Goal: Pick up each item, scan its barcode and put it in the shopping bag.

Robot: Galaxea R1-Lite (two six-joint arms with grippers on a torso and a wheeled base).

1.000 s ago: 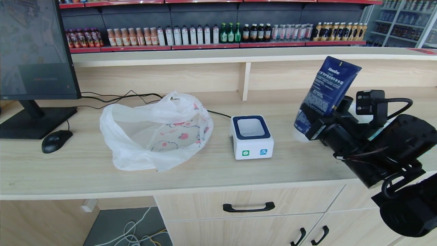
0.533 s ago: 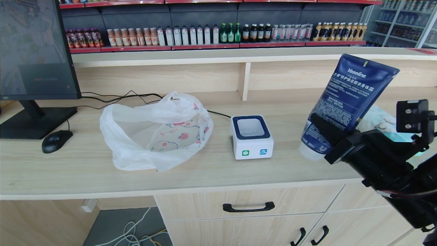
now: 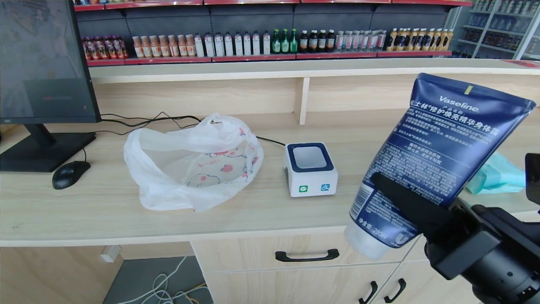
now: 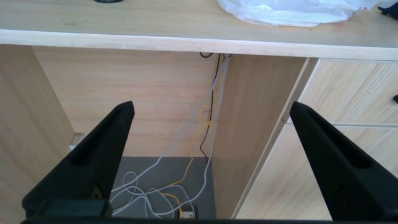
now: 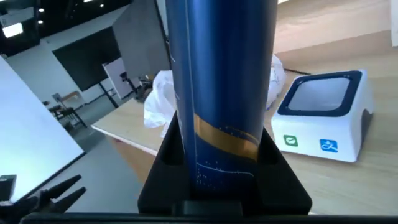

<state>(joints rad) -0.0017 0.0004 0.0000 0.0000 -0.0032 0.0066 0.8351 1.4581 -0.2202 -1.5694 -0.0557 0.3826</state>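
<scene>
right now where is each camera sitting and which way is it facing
Head view: on the head, facing forward and down over the counter, shopping bag, scanner; right hand clamps the blue tube at its right.
Left wrist view: low before the counter front, facing cables under it; left hand open.
Right wrist view: on the right arm, facing along the tube between its fingers toward scanner and bag.
Shared: head and right wrist views both show tube, scanner, bag.

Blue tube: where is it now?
Head view, robot's right: blue tube clamped in the right gripper near the counter's front edge, right of the scanner.
</scene>
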